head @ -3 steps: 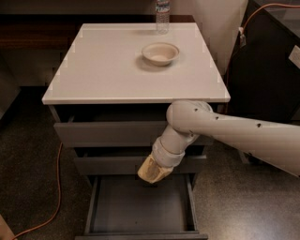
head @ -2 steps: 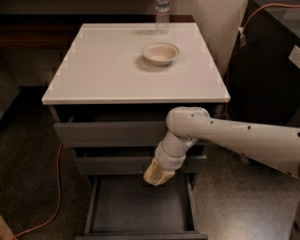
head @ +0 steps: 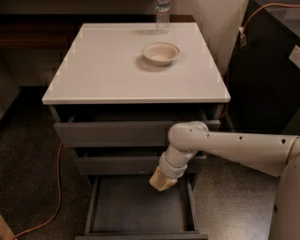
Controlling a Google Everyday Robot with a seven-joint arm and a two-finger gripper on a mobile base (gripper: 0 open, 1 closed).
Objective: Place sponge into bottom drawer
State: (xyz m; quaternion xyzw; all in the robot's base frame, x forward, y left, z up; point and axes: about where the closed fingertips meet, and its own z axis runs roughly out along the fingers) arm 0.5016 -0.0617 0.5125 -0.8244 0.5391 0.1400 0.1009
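The bottom drawer (head: 136,208) of the white-topped cabinet is pulled open and shows its shallow grey tray. My gripper (head: 163,182) points down from the white arm, over the right rear part of the open drawer. It is shut on the pale-yellow sponge (head: 161,179) and holds it above the tray, in front of the middle drawer's front. The fingers are mostly hidden by the sponge and the wrist.
A white bowl (head: 161,53) and a clear water bottle (head: 162,13) stand on the cabinet's white top (head: 103,65). The two upper grey drawers (head: 112,133) are slightly out. An orange cable (head: 57,187) runs on the floor at the left. A black cabinet (head: 267,70) stands at the right.
The arm has moved the sponge slightly down and to the right, closer to the open bottom drawer's tray. Nothing else has moved.
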